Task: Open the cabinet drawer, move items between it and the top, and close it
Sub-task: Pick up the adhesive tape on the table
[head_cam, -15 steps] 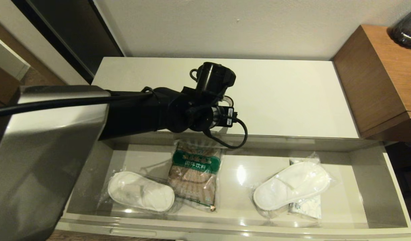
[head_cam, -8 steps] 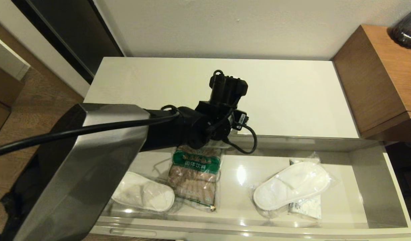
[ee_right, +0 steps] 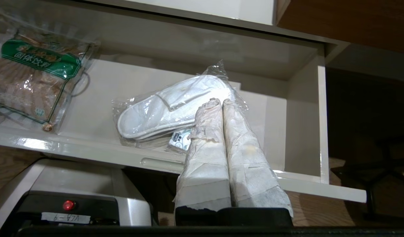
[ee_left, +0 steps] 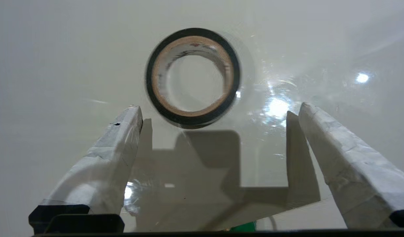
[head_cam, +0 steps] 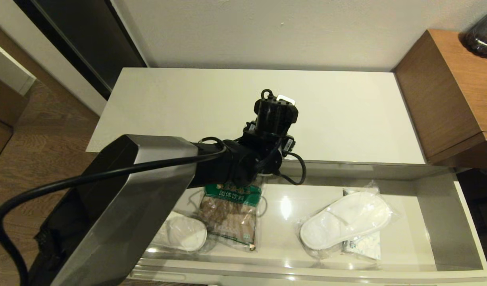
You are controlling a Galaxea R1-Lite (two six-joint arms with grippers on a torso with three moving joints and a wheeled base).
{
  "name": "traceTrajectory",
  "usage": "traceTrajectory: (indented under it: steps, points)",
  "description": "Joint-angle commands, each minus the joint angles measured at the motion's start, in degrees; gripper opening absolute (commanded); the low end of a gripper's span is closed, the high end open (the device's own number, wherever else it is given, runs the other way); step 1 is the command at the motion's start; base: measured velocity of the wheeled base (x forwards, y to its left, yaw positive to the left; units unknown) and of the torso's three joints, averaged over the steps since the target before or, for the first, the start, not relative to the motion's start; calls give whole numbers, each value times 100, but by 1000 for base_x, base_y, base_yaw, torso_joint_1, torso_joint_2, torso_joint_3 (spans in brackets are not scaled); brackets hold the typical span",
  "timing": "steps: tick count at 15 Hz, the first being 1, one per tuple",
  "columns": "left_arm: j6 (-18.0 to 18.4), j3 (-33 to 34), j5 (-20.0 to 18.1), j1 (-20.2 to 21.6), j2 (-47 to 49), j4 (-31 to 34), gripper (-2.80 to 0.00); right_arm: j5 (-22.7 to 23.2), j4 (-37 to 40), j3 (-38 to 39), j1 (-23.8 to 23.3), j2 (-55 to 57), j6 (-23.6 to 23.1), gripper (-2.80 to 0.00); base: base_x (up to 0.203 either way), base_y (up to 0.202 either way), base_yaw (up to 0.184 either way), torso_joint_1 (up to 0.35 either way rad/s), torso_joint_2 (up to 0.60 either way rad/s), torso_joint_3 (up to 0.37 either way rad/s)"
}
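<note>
Seen from the robot's head, a cream cabinet top (head_cam: 168,103) stretches across the middle, with the open drawer (head_cam: 441,222) pulled out below it toward six o'clock.

At about seven o'clock in the drawer lies a bagged pair of white slippers (head_cam: 185,234), partly hidden under the left arm's silver housing. Just beside it, toward the centre, rests a brown bag with a green label (head_cam: 231,216). At about four o'clock lies a second bagged slipper pair (head_cam: 344,220), and a flat white packet (head_cam: 364,246) peeks out from beneath its edge nearest the drawer front.

The left arm reaches from the eight o'clock corner up to the centre, its left gripper (head_cam: 285,98) poised over the cabinet top. In the left wrist view, the left gripper (ee_left: 218,112) has its two taped fingers spread wide with nothing between them. A small black tape roll (ee_left: 192,77) lies flat on the glossy top just beyond the fingertips, not touching them.

In the right wrist view, the right gripper (ee_right: 221,102) hangs parked in front of the drawer, fingers pressed together and gripping nothing. At two o'clock in the head view stands a brown wooden unit (head_cam: 445,95).
</note>
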State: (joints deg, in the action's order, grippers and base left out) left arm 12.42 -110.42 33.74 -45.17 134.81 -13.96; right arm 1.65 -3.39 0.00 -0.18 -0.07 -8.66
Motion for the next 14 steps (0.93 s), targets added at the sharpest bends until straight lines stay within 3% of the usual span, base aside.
traceTrajectory:
  steps: [1,14]
  points:
    - [6,3,80,122,72,-98,0,2,-4,0,1,7,-13,-280,0,0,0,0,0,0]
    - [24,-32,111,278,365,-716,0,2,-4,0,1,7,-5,-280,0,0,0,0,0,0]
